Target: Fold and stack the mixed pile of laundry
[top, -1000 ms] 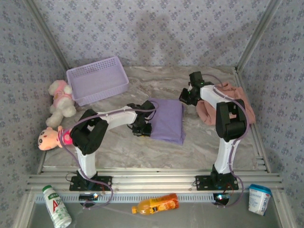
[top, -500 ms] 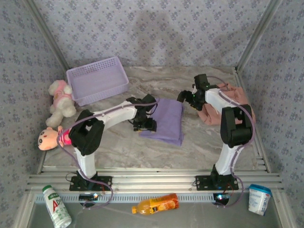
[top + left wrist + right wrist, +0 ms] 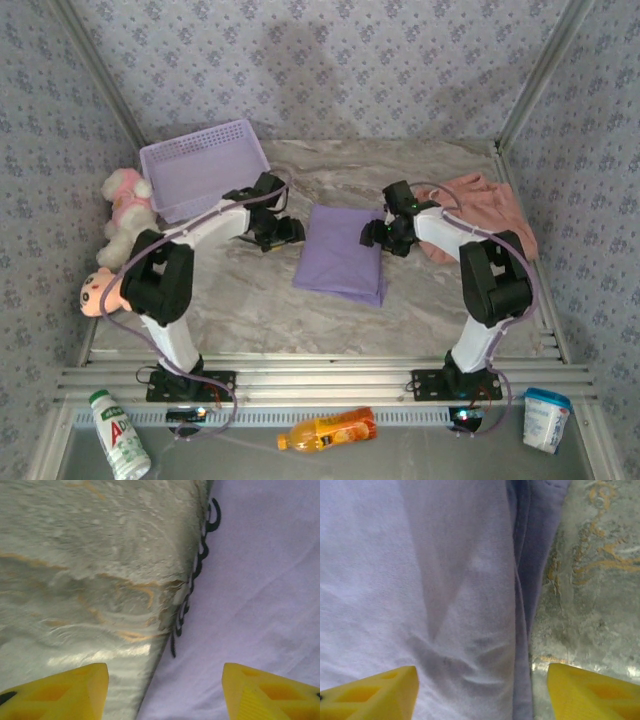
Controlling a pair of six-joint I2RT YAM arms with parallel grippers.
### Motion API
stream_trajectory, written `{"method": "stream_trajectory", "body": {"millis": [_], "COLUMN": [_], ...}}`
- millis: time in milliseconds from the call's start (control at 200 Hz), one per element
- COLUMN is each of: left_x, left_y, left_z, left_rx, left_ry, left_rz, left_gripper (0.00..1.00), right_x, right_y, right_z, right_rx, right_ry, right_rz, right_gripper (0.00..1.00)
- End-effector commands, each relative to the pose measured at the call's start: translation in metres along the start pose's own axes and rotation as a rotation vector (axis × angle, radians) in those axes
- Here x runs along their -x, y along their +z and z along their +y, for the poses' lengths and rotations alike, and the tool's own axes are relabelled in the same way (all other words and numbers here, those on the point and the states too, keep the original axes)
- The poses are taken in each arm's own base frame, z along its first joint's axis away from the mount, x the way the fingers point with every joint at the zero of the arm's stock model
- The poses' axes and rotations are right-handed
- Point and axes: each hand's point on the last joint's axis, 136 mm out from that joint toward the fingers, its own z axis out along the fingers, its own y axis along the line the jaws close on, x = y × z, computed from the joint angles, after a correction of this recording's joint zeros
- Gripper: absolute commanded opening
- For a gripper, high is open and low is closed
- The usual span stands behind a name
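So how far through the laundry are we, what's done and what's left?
Done: the lavender T-shirt lies folded into a neat rectangle. In hand: the left gripper and right gripper, both open and holding nothing, sit at its left and right edges. Left: the salmon-pink garment lies crumpled and unfolded at the far right, and nothing is stacked yet.

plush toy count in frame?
2. White plush just left of the lavender basket; pink-faced doll nearer the camera, partly hidden behind the left arm.
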Motion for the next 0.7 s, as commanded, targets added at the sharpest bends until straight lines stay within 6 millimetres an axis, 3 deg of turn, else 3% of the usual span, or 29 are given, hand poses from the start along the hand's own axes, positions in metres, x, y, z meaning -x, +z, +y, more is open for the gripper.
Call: {"method": "stream_trajectory", "body": {"millis": [0, 70, 270, 380, 585, 695], "left_x": [-0.002, -0.004, -0.023, -0.033, -0.042, -0.041], "left_y": [0.021, 0.032, 0.052, 0.061, 0.066, 0.06], "left_z": [-0.017, -0.017, -0.032, -0.037, -0.049, -0.056], "left_rx": [-0.094, -0.096, -0.097, -0.093, -0.102, -0.103], "left_ry": [0.03, 0.033, 0.093, 0.107, 0.119, 0.128], "left_rz": [0.031, 0.043, 0.089, 0.111, 0.13, 0.117], "left_gripper": [0.6, 0.59, 0.58, 0.48, 0.21, 0.14], "right_x": [-0.007, -0.011, -0.017, -0.016, -0.017, -0.014], "right_y": [0.015, 0.019, 0.026, 0.026, 0.029, 0.023], "right_z": [-0.005, -0.003, -0.007, -0.001, 0.006, 0.005], "right_rx": [-0.045, -0.056, -0.077, -0.057, -0.028, -0.028], "right_ry": [-0.016, -0.024, 0.01, 0.011, 0.021, 0.02], "right_rz": [0.023, 0.031, 0.042, 0.039, 0.058, 0.067], "right_gripper": [0.59, 0.54, 0.57, 0.53, 0.19, 0.02]}}
